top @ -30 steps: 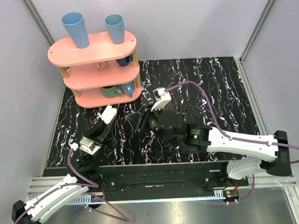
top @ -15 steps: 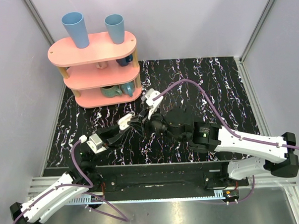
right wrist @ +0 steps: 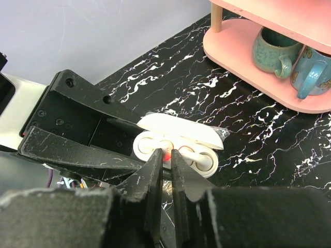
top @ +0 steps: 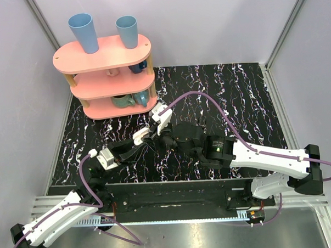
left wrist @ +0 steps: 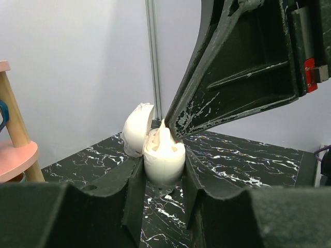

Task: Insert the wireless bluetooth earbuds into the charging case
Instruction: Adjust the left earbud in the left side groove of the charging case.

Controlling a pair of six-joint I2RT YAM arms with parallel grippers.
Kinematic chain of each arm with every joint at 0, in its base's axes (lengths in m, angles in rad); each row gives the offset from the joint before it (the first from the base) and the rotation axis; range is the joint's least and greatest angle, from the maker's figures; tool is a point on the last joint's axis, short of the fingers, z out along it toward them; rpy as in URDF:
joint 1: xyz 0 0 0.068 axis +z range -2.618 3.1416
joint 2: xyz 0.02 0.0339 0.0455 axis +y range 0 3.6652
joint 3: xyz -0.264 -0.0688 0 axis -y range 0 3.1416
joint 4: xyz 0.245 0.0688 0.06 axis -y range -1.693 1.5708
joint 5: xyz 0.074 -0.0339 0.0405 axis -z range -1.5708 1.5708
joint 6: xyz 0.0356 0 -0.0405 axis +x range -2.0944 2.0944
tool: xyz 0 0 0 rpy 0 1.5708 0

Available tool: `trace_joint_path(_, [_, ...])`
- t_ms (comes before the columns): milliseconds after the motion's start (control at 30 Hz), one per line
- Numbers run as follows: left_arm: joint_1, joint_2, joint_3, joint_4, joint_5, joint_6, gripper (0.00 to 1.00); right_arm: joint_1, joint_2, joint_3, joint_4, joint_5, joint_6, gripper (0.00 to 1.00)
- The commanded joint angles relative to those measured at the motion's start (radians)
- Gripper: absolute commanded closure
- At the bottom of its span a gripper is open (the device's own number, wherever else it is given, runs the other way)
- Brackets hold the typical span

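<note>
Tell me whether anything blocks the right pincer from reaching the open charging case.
Nothing visible does. The charging case sits clamped in the left pincer with its lid swung back, and the right pincer has its tips right at the case's open top.

Left gripper (left wrist: 163,173) clamped tight, arm extended forward. Right gripper (right wrist: 166,157) angled down against it, jaws nearly together.

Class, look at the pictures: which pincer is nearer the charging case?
Left. The left pincer clamps the charging case between its fingers. The right pincer comes at the case's open top from above, its tips at an earbud in it.
</note>
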Motion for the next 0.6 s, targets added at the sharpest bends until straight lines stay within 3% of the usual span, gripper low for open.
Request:
trace_joint_path(0, [-0.002,0.000,0.039,0.046,0.022,-0.010,1.00,0.001,0.002,0.017,0.056,0.025,0.002,0.82])
trace_joint_path(567, [-0.001,0.006,0.030,0.060,0.005,-0.007,1.00,0.001,0.025,0.011,0.083,-0.103,-0.047,0.86])
